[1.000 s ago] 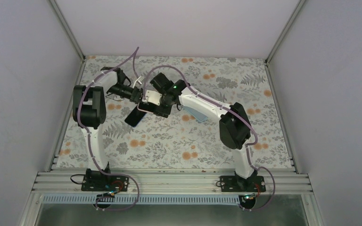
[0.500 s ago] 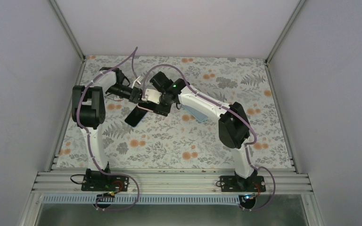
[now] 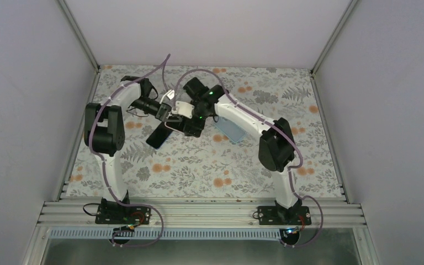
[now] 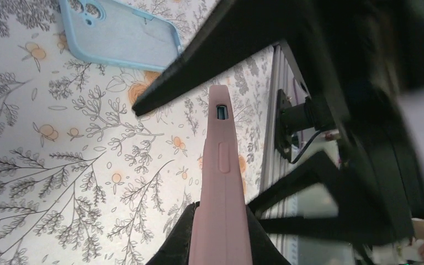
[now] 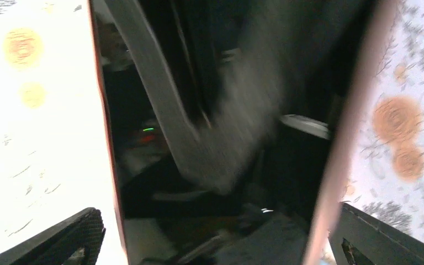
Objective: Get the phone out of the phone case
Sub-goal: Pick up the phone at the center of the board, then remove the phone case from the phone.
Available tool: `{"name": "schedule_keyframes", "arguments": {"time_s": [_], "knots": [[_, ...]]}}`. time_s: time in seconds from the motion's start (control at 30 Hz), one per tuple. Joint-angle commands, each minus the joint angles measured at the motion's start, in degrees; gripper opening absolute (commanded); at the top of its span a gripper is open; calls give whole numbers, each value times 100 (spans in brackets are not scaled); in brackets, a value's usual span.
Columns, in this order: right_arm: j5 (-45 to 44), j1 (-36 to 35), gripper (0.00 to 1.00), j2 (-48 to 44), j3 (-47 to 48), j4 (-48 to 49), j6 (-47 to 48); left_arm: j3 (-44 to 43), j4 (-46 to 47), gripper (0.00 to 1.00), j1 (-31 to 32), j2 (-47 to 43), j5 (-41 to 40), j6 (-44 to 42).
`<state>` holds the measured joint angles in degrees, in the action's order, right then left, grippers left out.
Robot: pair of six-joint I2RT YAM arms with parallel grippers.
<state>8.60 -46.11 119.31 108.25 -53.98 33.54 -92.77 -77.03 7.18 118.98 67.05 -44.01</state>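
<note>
The phone (image 3: 159, 136), dark and still in its pink phone case (image 4: 221, 182), hangs tilted above the table. My left gripper (image 3: 168, 114) is shut on the case's upper end. In the left wrist view the case is edge-on, pinched between my black fingers (image 4: 179, 240). My right gripper (image 3: 190, 123) stands open astride the phone. In the blurred right wrist view, the dark screen (image 5: 160, 182) and the case's pink rim (image 5: 342, 143) fill the space between the two fingertips (image 5: 85, 232), which stand just outside its edges.
A light blue empty phone case (image 3: 229, 131) lies on the flowered table (image 3: 210, 171) under the right forearm; it also shows in the left wrist view, blue case (image 4: 118, 36). Grey walls enclose the table on three sides.
My left gripper has shut on the pink case. My right gripper has opened wider round the phone, and the right arm has shifted slightly back and right.
</note>
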Motion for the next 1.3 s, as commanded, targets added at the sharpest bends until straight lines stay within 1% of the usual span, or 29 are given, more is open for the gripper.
{"name": "schedule_keyframes", "arguments": {"time_s": [0.0, 0.07, 0.17, 0.23, 0.33, 0.67, 0.93, 1.27], "knots": [[1778, 729, 100, -285, 328, -1359, 681, -19, -88, 2, -24, -664, -88, -529], [2376, 1005, 100, -370, 317, -1940, 1270, 60, -84, 2, -5, -926, -294, -754], [2629, 1190, 100, -875, -378, -1971, 1893, 211, -84, 2, 54, -1388, -610, -1123], [2715, 1232, 100, -1035, -587, -1972, 2084, 349, -84, 2, 81, -1639, -683, -1324], [2761, 1273, 100, -980, -577, -1976, 2054, 447, -84, 2, 148, -1861, -693, -1437], [3158, 1376, 99, -608, -312, -1963, 1987, 419, -84, 2, 456, -2001, -546, -1333], [3169, 1487, 98, -286, -44, -1968, 1974, 345, -79, 2, 684, -2142, -498, -1241], [3443, 1847, 96, -310, -267, -1976, 2344, 364, -78, 2, 838, -2208, -549, -1209]]}}
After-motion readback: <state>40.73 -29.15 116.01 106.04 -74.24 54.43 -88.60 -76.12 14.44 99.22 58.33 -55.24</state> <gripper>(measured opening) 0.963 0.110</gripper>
